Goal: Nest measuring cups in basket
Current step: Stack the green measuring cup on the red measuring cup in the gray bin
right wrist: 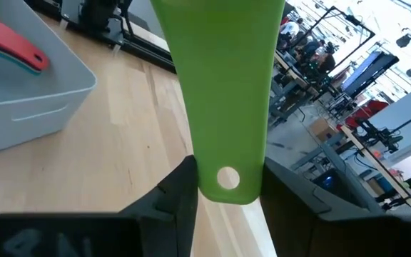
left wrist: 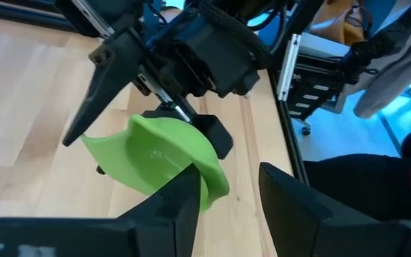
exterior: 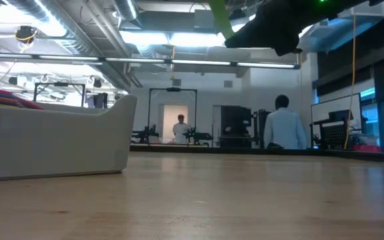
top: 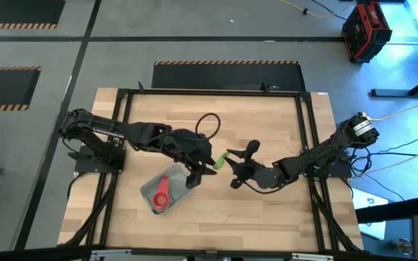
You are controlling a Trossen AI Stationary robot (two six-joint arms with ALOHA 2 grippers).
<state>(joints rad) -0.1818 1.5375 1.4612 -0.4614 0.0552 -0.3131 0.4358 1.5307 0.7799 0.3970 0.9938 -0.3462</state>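
Note:
A green measuring cup (top: 220, 161) hangs above the middle of the table between my two grippers. My right gripper (top: 231, 161) is shut on its handle (right wrist: 223, 93), coming from the right. My left gripper (left wrist: 227, 182) stands open at the cup's bowl (left wrist: 155, 157), and the bowl's rim (left wrist: 216, 189) lies in the gap between its fingers. The pale grey-blue basket (top: 149, 190) sits on the table near the front left. In it lies a pink-red measuring cup (top: 160, 194), stacked on a teal one (right wrist: 6, 58). My right gripper pinches the handle's free end, by the hanging hole (right wrist: 227, 177), between its two fingers, one on each long edge. The fingers lie along the handle, roughly level, from the table's right. The cup is lifted clear of the table. My left gripper: I cannot tell whether its fingers (left wrist: 184, 203) touch the bowl's rim.
A black cable loop (top: 207, 123) on my left arm hangs above the far half of the wooden table. A black frame rail (top: 309, 138) runs along the table's sides. Bare wood lies right of the basket. People stand in the room beyond (exterior: 284, 127).

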